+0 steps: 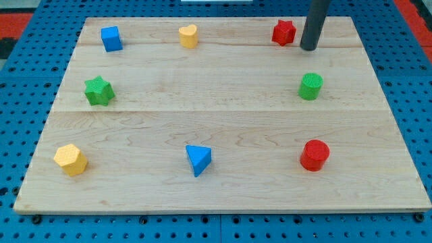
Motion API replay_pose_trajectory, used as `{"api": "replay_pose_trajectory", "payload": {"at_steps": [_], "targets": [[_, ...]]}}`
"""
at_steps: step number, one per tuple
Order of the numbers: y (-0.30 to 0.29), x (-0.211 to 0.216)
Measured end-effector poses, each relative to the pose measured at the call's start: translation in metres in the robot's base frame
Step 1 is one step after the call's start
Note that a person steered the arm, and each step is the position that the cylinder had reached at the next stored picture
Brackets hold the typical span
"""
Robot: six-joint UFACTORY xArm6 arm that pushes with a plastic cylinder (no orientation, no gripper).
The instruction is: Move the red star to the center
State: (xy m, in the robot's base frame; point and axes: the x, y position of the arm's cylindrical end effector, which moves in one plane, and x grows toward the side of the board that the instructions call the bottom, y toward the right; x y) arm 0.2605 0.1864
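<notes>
The pale wooden board (223, 128), made of planks with visible grain, fills most of the view and lies on a blue perforated table (20, 223); every place below is given relative to this board.

The straight dark rod (314, 20) comes down over the board's far right part, and my tip (309, 48) rests on the wood there. The arm carries no hand or jaws, so nothing is being held. My tip stands just to the view's right of the red plastic star block (284, 32), close beside it; whether the two touch cannot be told.

The red star, the task's piece, sits near the board's top edge, right of its middle and well away from its centre.

The red cylinder block (314, 154) stands in the board's lower right part. The yellow hexagonal block (70, 159) sits near the lower left corner. The blue triangular block (198, 159) lies near the bottom edge, about mid-width. The green star block (98, 90) is by the left edge, halfway up. The green cylinder block (310, 86) is by the right side, halfway up. The blue cube block (111, 38) sits near the top left corner. The yellow rounded block (190, 36) sits by the top edge, left of the middle.
</notes>
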Motion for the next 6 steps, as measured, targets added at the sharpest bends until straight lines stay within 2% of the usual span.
{"api": "replay_pose_trajectory", "payload": {"at_steps": [1,2,5,6], "targets": [[0.005,-0.049],[-0.043,-0.038],[-0.167,0.117],[-0.150,0.123]]}}
